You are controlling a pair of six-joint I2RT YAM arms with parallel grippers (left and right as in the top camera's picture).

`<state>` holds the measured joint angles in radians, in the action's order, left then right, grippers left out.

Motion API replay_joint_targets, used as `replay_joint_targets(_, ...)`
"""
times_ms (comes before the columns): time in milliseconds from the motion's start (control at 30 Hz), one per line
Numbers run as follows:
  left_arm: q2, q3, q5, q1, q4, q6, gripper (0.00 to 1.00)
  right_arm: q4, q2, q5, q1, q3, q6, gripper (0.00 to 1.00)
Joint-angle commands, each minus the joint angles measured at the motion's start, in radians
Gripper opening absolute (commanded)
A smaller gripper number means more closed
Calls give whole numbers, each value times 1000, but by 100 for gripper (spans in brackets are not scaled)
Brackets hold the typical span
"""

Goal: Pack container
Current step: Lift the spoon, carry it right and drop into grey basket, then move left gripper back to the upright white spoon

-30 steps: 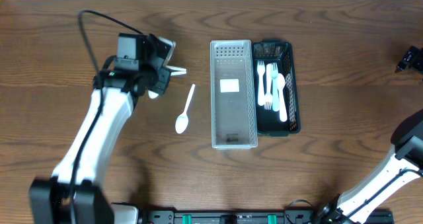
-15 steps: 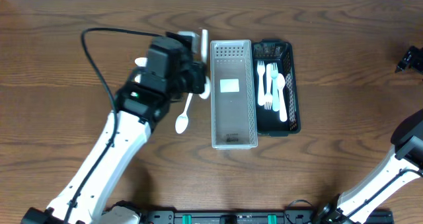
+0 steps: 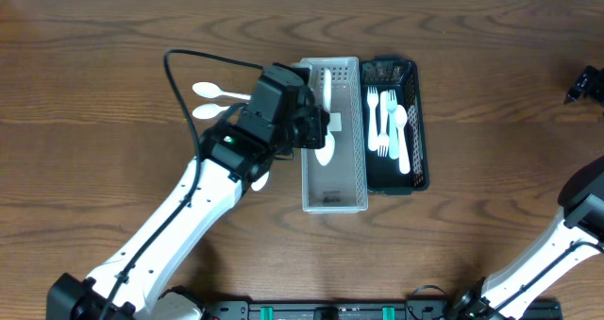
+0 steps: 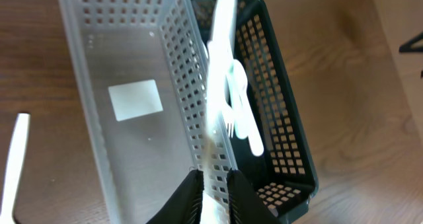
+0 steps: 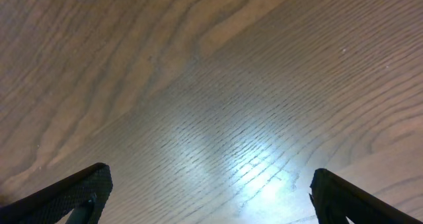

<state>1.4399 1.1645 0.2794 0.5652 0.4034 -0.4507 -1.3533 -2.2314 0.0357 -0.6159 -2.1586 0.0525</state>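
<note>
Letting go of spoon over clear bin: left claw | right claw apparently wide, wrist view only

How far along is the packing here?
Done: the black basket already holds white forks and spoons. In hand: the left tool is letting go of a white spoon above the clear container, which holds no cutlery yet. Left: release that spoon and pick up at least two loose spoons on the table. The right tool is open over bare wood.
</note>
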Motion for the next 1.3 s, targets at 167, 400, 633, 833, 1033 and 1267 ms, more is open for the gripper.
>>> replay_joint_targets(167, 11, 17, -2, 7, -19, -7, 69, -1, 24, -2, 5, 2, 14, 99)
replay_joint_targets(400, -34, 17, -2, -71, -75, 22, 88, -1, 24, -2, 6, 2, 14, 99)
replay_joint_targets(633, -157, 17, -4, -280, 92, 378, 98, -1, 24, -2, 6, 2, 14, 99)
replay_joint_targets(833, -137, 17, -219, -402, 375, 414, 98, 0, 24, -2, 6, 2, 14, 99)
replay_joint_targets(1033, -1, 17, -246, -407, 488, 424, 98, -1, 24, -2, 6, 2, 14, 99)
replay_joint_targets(1267, 182, 17, -246, -407, 463, 565, 98, -1, 24, -2, 6, 2, 14, 99)
